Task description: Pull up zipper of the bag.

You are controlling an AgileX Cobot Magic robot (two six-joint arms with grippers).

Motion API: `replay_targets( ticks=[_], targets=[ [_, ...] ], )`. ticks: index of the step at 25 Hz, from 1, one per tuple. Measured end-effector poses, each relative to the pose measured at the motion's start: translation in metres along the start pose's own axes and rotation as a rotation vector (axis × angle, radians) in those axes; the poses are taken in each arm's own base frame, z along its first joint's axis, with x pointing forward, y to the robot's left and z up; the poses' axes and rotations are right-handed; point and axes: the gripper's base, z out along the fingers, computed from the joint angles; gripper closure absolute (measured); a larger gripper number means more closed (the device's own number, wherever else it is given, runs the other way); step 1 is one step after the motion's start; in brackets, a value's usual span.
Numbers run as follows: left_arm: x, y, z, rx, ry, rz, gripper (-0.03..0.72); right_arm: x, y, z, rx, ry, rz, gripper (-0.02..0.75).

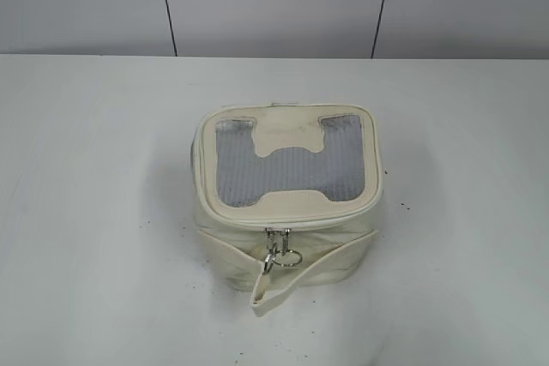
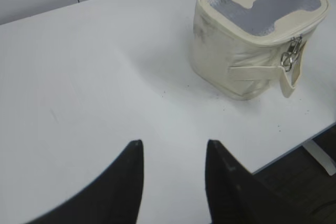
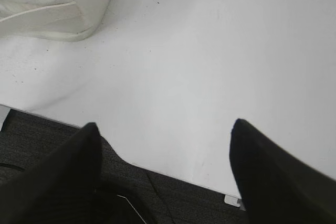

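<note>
The cream bag (image 1: 225,255) stands upright mid-table, with a cream top and a grey H-shaped mesh window. Its zipper (image 1: 279,244) has silver pulls with rings hanging at the front, above a loose strap. In the left wrist view the bag (image 2: 226,61) is at the upper right, with the zipper pulls (image 2: 289,56) on its right side. My left gripper (image 2: 173,142) is open and empty, well short of the bag. My right gripper (image 3: 164,123) is open and empty over the table's front edge; the bag's lower side (image 3: 52,9) shows at the upper left. Neither gripper shows in the exterior view.
The white table (image 1: 94,212) has dark specks around the bag. Its front edge (image 3: 173,174) runs under my right gripper, with dark floor below. A grey panelled wall (image 1: 274,2) stands behind.
</note>
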Motion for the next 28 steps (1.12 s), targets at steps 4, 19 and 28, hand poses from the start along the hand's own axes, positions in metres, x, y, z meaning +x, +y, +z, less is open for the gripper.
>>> replay_targets(
  ticks=[4, 19, 28],
  targets=[
    [0.001, 0.0006, 0.0009, -0.007, 0.006, 0.0, 0.384, 0.0, 0.0, 0.0, 0.0, 0.0, 0.0, 0.175],
    [0.001, 0.0007, 0.0009, -0.008, 0.006, 0.001, 0.384, -0.0001, 0.0, 0.0, 0.0, -0.001, 0.0, 0.175],
    [0.001, 0.0007, 0.0008, -0.142, 0.008, -0.071, 0.384, 0.0022, -0.0018, -0.0046, 0.081, -0.045, 0.086, 0.175]
  ],
)
